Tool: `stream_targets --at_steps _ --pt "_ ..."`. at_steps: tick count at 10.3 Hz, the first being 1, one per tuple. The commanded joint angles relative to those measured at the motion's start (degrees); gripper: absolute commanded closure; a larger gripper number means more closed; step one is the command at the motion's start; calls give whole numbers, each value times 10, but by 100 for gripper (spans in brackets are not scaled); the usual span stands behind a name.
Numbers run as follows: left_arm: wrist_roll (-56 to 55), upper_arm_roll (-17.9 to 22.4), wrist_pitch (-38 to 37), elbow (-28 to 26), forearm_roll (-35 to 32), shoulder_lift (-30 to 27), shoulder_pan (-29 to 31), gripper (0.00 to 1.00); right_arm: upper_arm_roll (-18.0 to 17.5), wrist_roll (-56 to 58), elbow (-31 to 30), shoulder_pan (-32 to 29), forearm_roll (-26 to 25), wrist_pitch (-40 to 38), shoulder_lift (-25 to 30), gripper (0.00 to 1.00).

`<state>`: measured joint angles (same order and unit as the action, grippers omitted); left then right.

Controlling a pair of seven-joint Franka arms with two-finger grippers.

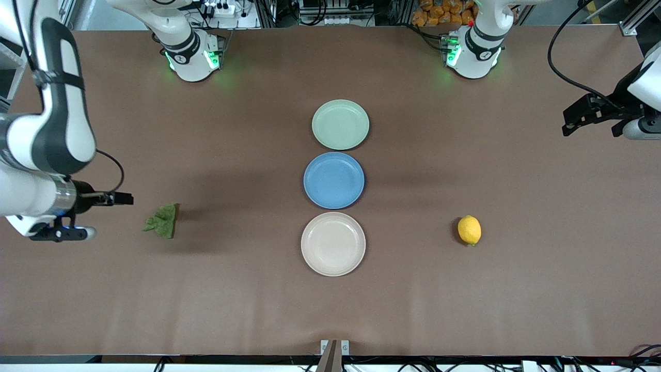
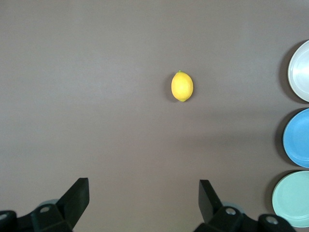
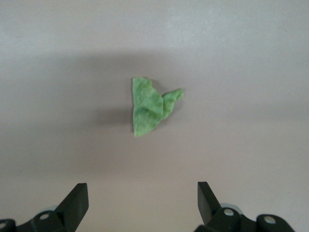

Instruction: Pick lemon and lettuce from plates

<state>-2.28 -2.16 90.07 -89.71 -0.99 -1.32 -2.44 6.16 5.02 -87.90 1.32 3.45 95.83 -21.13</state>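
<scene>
The yellow lemon (image 1: 469,230) (image 2: 182,86) lies on the bare table toward the left arm's end, beside the beige plate (image 1: 333,244) and apart from it. The wrinkly green lettuce (image 1: 162,221) (image 3: 150,106) lies on the bare table toward the right arm's end. The mint green plate (image 1: 340,124) and the beige plate both hold nothing. My left gripper (image 1: 573,121) (image 2: 144,186) hangs open over the table at its own end, well away from the lemon. My right gripper (image 1: 121,198) (image 3: 142,188) hangs open close to the lettuce, with nothing between its fingers.
A blue plate (image 1: 333,180) with nothing on it sits between the mint green and beige plates, the three in a row down the table's middle. Brown table surface (image 1: 516,299) stretches around the lemon and the lettuce.
</scene>
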Motion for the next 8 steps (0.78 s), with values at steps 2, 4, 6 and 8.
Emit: stream_targets --at_steps 2,4,6,8 --pt "8 -3 -12 11 5 5 -2 0 -28 -17 46 -29 -1 -122 53 0" --pt "9 -4 -12 11 5 5 -3 0 -27 -31 94 -28 -1 -196 72 0" --pt "4 -6 -12 11 5 5 -5 0 -28 -30 92 -28 -1 -224 112 0" --pt "3 -9 -12 11 4 6 -4 0 -26 -30 92 -24 -1 -232 137 0"
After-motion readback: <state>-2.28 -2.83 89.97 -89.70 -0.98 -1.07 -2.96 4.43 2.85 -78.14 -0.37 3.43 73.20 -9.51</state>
